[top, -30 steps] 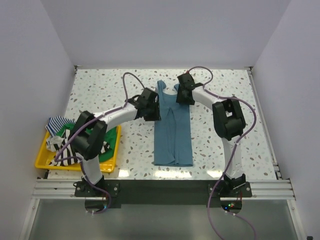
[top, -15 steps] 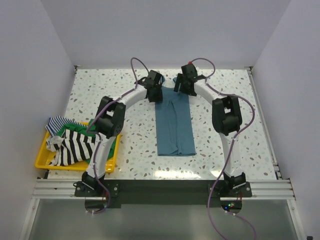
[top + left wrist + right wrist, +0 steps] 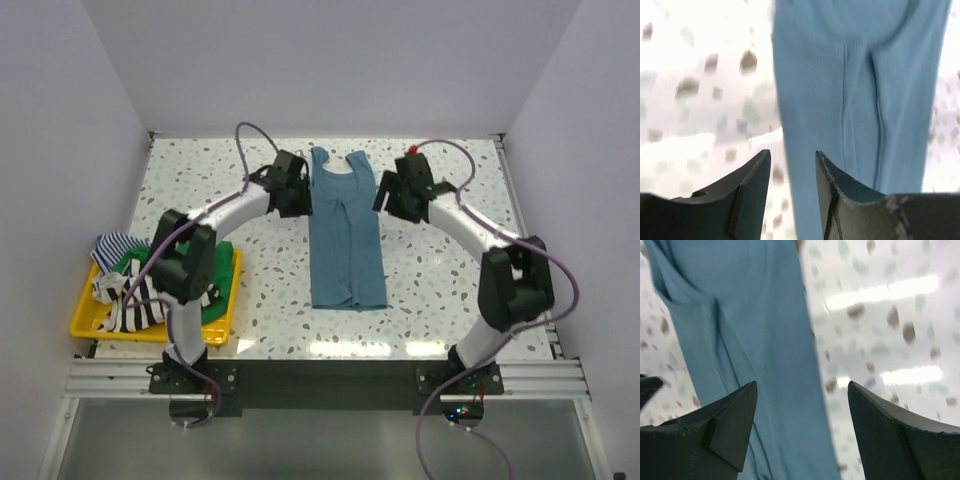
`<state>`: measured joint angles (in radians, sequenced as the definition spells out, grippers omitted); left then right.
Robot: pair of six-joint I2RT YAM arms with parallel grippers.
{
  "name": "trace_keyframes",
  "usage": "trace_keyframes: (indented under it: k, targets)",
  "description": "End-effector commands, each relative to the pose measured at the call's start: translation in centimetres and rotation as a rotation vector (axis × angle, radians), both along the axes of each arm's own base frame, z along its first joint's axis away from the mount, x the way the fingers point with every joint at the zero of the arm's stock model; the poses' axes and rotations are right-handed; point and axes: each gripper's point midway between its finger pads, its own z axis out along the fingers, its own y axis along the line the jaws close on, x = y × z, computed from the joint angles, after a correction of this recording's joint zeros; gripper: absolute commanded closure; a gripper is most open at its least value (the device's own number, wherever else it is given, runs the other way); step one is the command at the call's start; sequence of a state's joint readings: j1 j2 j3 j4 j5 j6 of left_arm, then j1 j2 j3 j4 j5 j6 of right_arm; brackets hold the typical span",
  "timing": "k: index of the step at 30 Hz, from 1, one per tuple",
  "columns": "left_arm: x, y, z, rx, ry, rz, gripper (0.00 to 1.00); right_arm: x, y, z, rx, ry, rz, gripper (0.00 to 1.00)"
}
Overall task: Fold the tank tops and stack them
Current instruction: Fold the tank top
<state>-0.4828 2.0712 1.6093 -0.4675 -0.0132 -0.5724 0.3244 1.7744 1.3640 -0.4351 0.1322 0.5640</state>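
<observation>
Top external view: the teal tank top (image 3: pixel 347 240) lies flat on the table (image 3: pixel 200 180) as a long narrow strip. Its straps are at the far end and its hem points toward the arm bases. It sits between the two tools, just right of the left gripper (image 3: pixel 295 190) and just left of the right gripper (image 3: pixel 395 192).

Change noted: half a second earlier both grippers were down on the strap end of the cloth. Both have since let go and drawn outward, off the fabric. Over the last second the garment has also shifted slightly away from the arm bases.

Tool state:
- Left wrist view: the jaws stand apart with nothing between them. Bare table shows in the gap, and the cloth lies ahead and to the right of the fingers.
- Right wrist view: the jaws stand wide apart and empty. The cloth lies ahead and to the left, running past the left finger.

Assessment: the lengthwise fold appears complete and the straightening pull looks finished. The next step is probably a cross fold, hem toward straps, and then stacking.

The other tops, among them the striped tank top (image 3: pixel 125 300), sit heaped in the yellow tray (image 3: pixel 80 325), outboard of the left arm.
</observation>
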Motion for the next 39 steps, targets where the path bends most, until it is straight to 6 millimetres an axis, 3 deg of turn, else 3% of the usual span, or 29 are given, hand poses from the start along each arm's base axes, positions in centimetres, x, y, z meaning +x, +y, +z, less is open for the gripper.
trace_keyframes:
  k: [1,2,3,4,5,6,7,8,10,11,12,14,21,30,39]
  targets:
    - [-5.5,1.1,7.2,-0.111,-0.11,0.042,0.54,-6.2,0.2,-2.0,0.054,0.063,0.021,0.26]
    - [-7.2,1.5,6.8,-0.145,-0.092,0.056,0.54,-7.7,0.2,-2.6,0.054,0.078,0.029,0.27]
    - [-9.8,2.6,4.0,-0.13,-0.046,0.06,0.53,-10.1,-0.2,-3.0,0.034,0.085,0.036,0.27]
    - [-11.5,2.4,5.4,-0.172,-0.07,0.033,0.52,-11.4,-0.4,-3.5,0.024,0.098,0.035,0.28]
    - [-13.2,2.1,4.8,-0.19,-0.04,0.01,0.51,-12.5,-0.6,-3.6,0.033,0.099,0.032,0.28]
    - [-15.5,2.5,2.7,-0.177,0.015,-0.01,0.5,-14.3,-0.6,-4.3,0.043,0.111,0.044,0.29]
    - [-17.1,1.9,2.6,-0.192,0.018,-0.047,0.48,-15.1,-0.6,-4.4,0.06,0.112,0.046,0.3]
    - [-18.9,2.1,0.9,-0.201,0.065,-0.06,0.47,-15.9,-0.4,-4.8,0.07,0.125,0.044,0.3]
    - [-20.7,1.3,0.4,-0.257,0.08,-0.098,0.45,-17.5,-0.6,-5.5,0.082,0.138,0.036,0.3]
    - [-22.3,1.3,-0.7,-0.286,0.12,-0.112,0.44,-18.0,-0.6,-5.8,0.084,0.144,0.033,0.3]
    - [-22.2,0.8,-0.5,-0.318,0.097,-0.121,0.43,-19.0,-0.7,-6.7,0.085,0.166,0.036,0.3]
    - [-23.3,0.2,-0.9,-0.349,0.111,-0.144,0.41,-19.7,0.0,-7.2,0.127,0.177,0.045,0.31]
    - [-24.0,-1.2,-1.1,-0.427,0.121,-0.149,0.41,-22.0,1.1,-9.8,0.153,0.248,0.055,0.34]
    - [-26.1,0.6,-5.5,-0.267,0.254,-0.042,0.48,-23.6,1.0,-10.6,0.154,0.284,0.043,0.42]
    - [-27.1,1.8,-7.0,-0.18,0.276,0.025,0.48,-26.5,-0.2,-11.5,0.132,0.347,0.025,0.45]
